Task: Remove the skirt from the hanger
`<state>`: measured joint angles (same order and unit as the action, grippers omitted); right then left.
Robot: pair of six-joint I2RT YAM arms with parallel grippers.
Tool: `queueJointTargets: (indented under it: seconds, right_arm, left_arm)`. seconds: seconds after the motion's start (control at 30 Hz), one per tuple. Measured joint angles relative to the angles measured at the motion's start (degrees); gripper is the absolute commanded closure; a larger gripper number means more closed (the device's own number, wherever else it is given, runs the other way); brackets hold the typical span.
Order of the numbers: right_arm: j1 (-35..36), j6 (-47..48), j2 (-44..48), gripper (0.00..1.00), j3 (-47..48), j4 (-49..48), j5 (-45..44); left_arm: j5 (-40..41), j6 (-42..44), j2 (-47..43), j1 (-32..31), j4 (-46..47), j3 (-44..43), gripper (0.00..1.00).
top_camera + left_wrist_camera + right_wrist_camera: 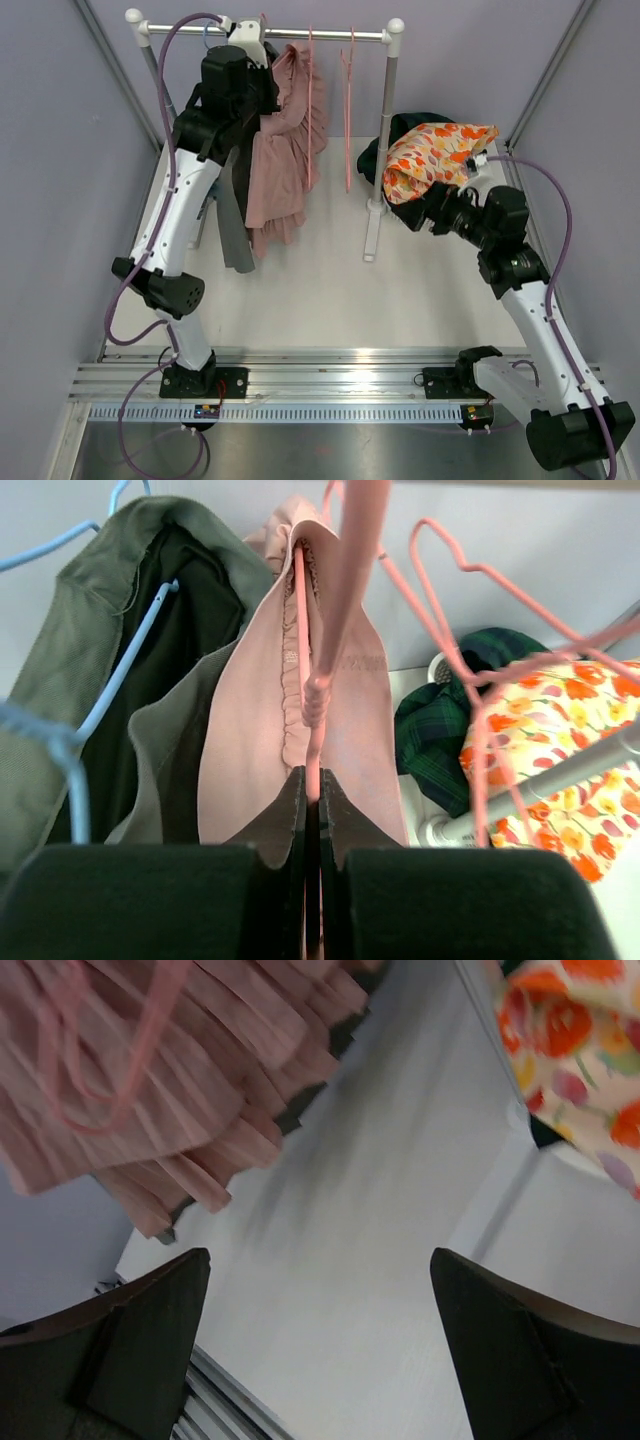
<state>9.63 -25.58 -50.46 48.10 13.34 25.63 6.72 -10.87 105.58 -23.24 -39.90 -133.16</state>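
A pink pleated skirt (283, 160) hangs on a pink hanger (318, 670) from the white rail (300, 33) at the back. My left gripper (262, 75) is up at the rail, and in the left wrist view it (312, 780) is shut on the pink hanger's wire just below the skirt's waistband (300, 680). My right gripper (420, 212) is open and empty at the right, near the rack's right post. In the right wrist view it (320, 1290) faces the white table, with the skirt's hem (150, 1090) at upper left.
Grey and dark garments (235, 215) hang on a blue hanger (90, 710) left of the skirt. Empty pink hangers (348, 110) hang to its right. A floral cloth (435, 155) and dark green clothes (440, 720) lie piled at back right. The rack's right post (380, 160) stands mid-table.
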Motion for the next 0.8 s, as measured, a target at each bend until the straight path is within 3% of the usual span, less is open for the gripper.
queueJointTargets:
  seconds: [0.1, 0.37, 0.6, 0.8]
  right_arm:
    - [2.93, -0.13, -5.27, 0.01, 11.08, -2.80, 3.43]
    - [28.39, 8.00, -27.76, 0.01, 53.05, 2.97, -3.52]
    - [40.59, 10.93, -42.21, 0.01, 67.45, 8.81, -13.03]
    - [47.63, 11.43, -49.92, 0.01, 68.94, 12.15, -19.04]
  left_arm:
    - [0.37, 0.00, -2.82, -0.76, -1.18, -0.42, 1.00]
    - [1.20, -0.72, -9.49, -2.73, -1.64, -1.84, 1.00]
    - [2.08, -1.27, -10.62, -4.33, -1.90, -0.72, 1.00]
    - [2.08, -2.10, -11.56, -4.57, -2.08, 2.03, 1.00]
